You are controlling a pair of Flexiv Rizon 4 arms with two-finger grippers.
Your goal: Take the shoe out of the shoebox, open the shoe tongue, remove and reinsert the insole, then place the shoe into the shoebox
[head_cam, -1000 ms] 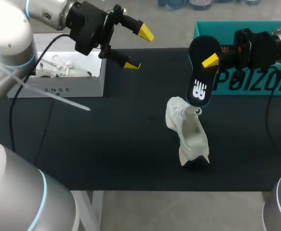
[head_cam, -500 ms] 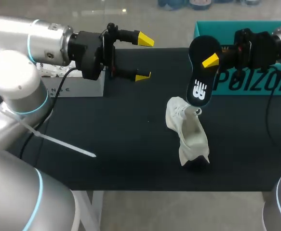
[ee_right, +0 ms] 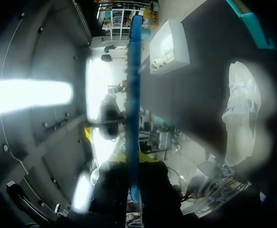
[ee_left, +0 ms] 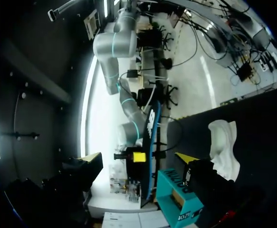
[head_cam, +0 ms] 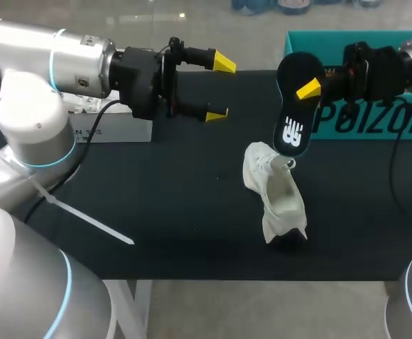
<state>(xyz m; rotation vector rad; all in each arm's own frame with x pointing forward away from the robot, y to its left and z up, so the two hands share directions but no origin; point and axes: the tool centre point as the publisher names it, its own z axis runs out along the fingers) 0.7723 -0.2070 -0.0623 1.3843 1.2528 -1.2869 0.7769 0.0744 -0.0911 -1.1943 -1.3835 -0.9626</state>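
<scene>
Right end effector (head_cam: 312, 88) grips the black insole (head_cam: 294, 113) above the white sneaker (head_cam: 276, 194); left end effector (head_cam: 222, 87) hangs released. Unbraced, the sneaker may tip on reinsertion.

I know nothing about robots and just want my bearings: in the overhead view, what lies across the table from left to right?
White box → left gripper → white shoe → teal box. The black insole overlaps the shoe, so it is left out.
</scene>
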